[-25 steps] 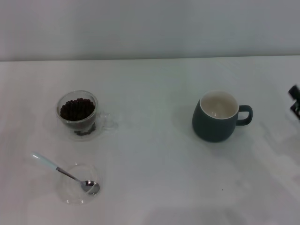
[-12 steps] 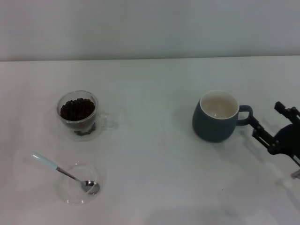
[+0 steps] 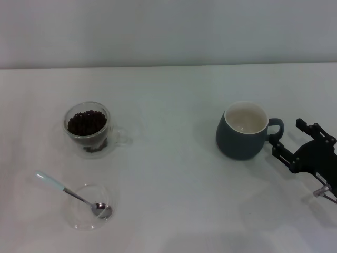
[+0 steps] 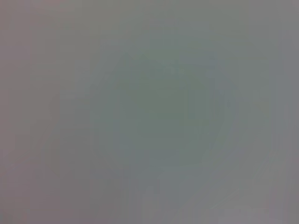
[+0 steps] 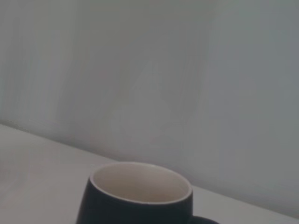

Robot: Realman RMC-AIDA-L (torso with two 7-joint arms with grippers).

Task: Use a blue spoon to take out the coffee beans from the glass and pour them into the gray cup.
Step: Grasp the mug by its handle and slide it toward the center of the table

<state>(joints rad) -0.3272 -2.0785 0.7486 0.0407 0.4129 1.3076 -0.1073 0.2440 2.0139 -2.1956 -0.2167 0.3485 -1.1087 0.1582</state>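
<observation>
- Right pincer (image 3: 287,139) spread, just beside gray cup (image 3: 241,132) handle at 3 o'clock.
- Blue spoon (image 3: 71,194): light, stiff, slippery; best pinched at pale handle, 10 o'clock end.
- Left pincer out of view.

white table (image 3: 174,105), w/ glass (image 3: 88,128), gray cup (image 3: 242,130), clear dish (image 3: 89,206)

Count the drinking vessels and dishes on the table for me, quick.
3. The glass holding the coffee beans at the robot's left, the flat clear dish nearer the robot under the blue spoon, and the gray cup at right.
</observation>
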